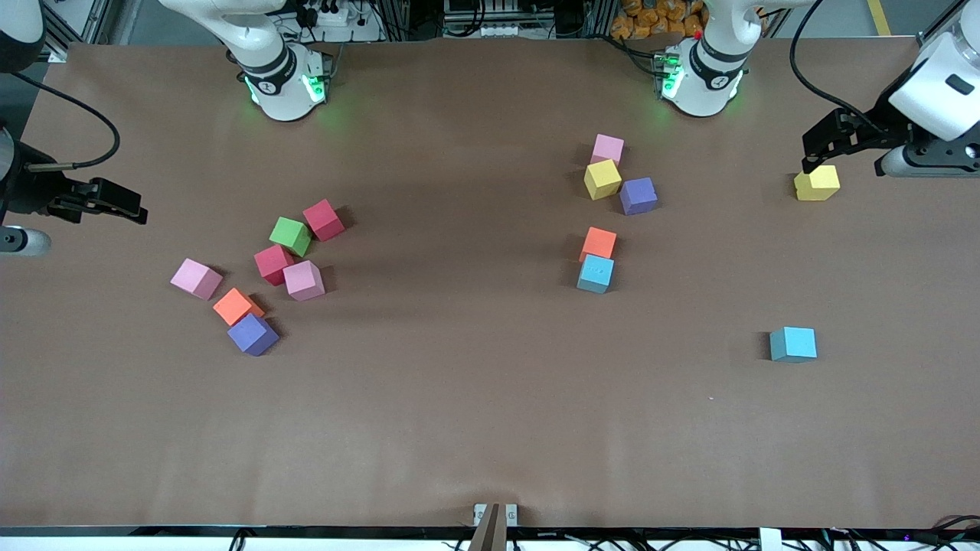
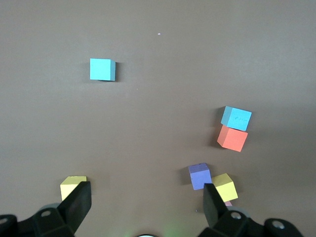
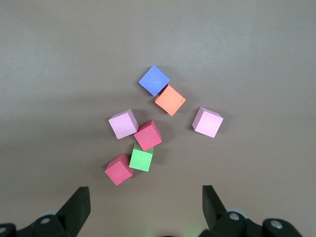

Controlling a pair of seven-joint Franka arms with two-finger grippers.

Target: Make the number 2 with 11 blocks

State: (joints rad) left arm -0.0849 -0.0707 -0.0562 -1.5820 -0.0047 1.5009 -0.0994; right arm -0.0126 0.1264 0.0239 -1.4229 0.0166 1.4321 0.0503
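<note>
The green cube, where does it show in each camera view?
Front view: the matte green cube sits between two red cubes.
Right wrist view: same cube, again between those red cubes, the shared landmark.
Left wrist view: not in it.

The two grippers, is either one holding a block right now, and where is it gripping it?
Nothing is held. The left gripper is open above a yellow block, and the right gripper is open, clear of the blocks.
</note>
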